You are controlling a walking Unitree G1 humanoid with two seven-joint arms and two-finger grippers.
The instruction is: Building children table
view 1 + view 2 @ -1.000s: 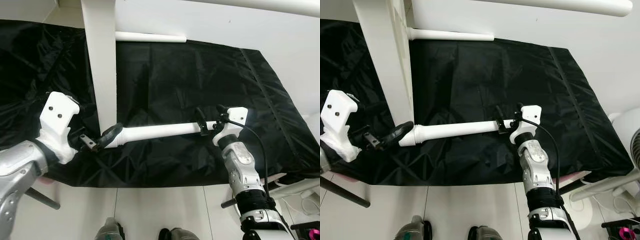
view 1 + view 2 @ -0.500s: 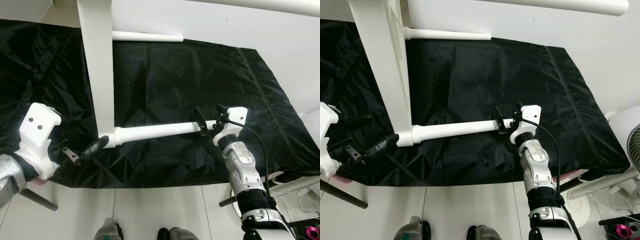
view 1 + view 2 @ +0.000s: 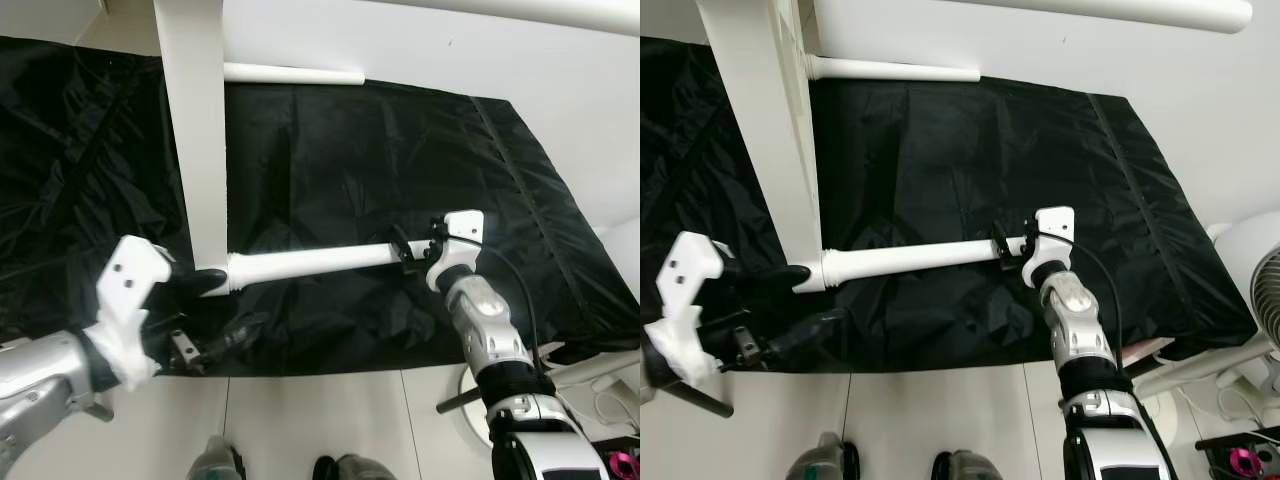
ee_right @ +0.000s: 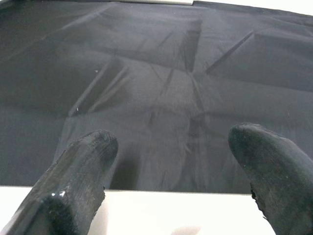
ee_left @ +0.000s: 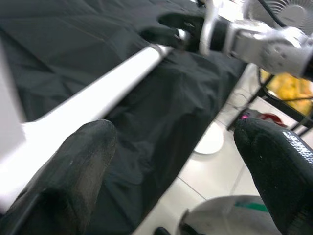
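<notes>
Left eye view: at centre frame, the right gripper [image 3: 408, 250] is open at 1 white table leg [image 3: 310, 264] over black cloth [image 3: 400, 160]; lower left, the left gripper [image 3: 225, 305] hangs spread apart, empty.

The left gripper [image 3: 215, 305] has moved in toward the white leg's [image 3: 310, 263] left end, fingers spread.

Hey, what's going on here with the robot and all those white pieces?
It is assembling a white children's table over a black sheet. The right hand is open at the free end of a round leg, whose other end meets the flat white panel. The left hand sits open beside that joint.
</notes>
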